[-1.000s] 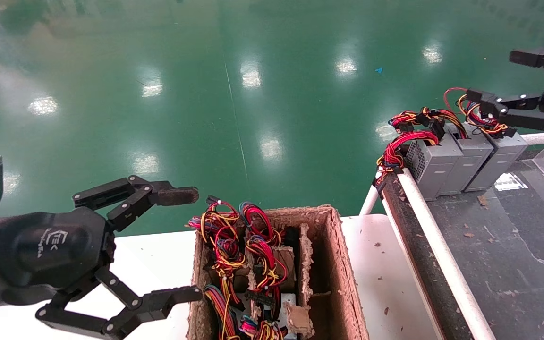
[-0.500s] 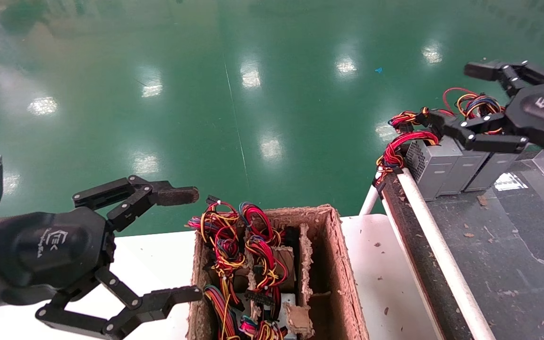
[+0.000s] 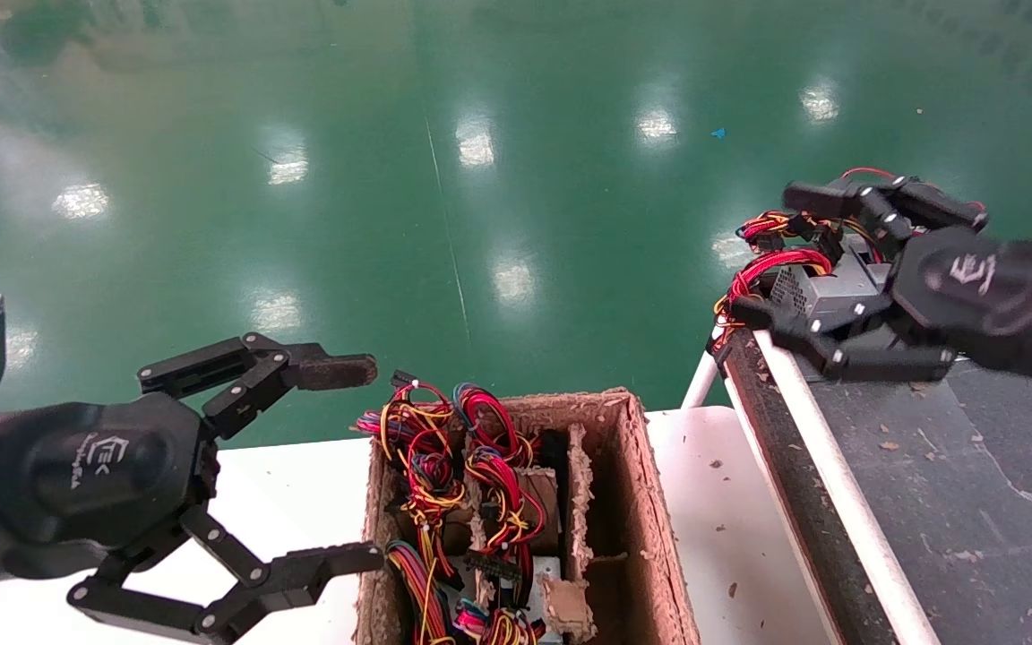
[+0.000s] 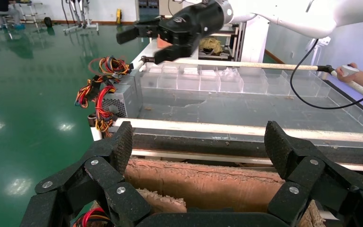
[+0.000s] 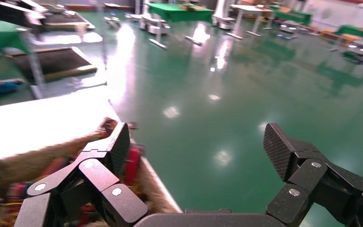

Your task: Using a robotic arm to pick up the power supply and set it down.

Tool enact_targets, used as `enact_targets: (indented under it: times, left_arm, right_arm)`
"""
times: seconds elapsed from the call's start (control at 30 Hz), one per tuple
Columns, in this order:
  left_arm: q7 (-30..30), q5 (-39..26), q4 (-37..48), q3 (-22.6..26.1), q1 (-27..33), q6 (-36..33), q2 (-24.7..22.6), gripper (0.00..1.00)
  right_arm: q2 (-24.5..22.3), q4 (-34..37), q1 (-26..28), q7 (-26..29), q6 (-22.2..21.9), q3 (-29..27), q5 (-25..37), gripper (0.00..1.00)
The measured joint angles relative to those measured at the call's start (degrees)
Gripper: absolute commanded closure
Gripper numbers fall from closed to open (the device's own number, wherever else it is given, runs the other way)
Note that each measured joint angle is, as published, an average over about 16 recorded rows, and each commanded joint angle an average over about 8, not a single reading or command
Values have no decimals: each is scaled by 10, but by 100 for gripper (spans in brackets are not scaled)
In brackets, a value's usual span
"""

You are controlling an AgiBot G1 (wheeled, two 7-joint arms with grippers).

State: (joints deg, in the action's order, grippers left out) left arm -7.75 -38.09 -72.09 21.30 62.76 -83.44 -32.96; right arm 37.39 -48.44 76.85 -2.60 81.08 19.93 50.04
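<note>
Glossy green floor behind a dark belt (image 3: pixel 955 484). Right gripper (image 3: pixel 776 260) is held level over the belt's far corner, claw fingers spread wide, nothing gripped. Grey perforated metal power supply (image 3: pixel 816 291) sits on that corner just behind the fingers, wires looped. Left gripper (image 3: pixel 346 461) is parked spread beside the fibrous cardboard box (image 3: pixel 646 502).

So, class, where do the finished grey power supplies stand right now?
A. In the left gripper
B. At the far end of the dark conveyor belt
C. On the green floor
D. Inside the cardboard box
B: the grey power supplies stand on the dark conveyor belt at its far end, under the open right gripper.
</note>
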Motion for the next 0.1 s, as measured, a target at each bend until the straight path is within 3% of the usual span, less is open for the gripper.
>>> enact_targets:
  times: [0.1]
  left_arm:
    - [0,0,0,0,0,0,0,0]
  right_arm:
    - [-2,-17,-10,9,3,-3,-6,0]
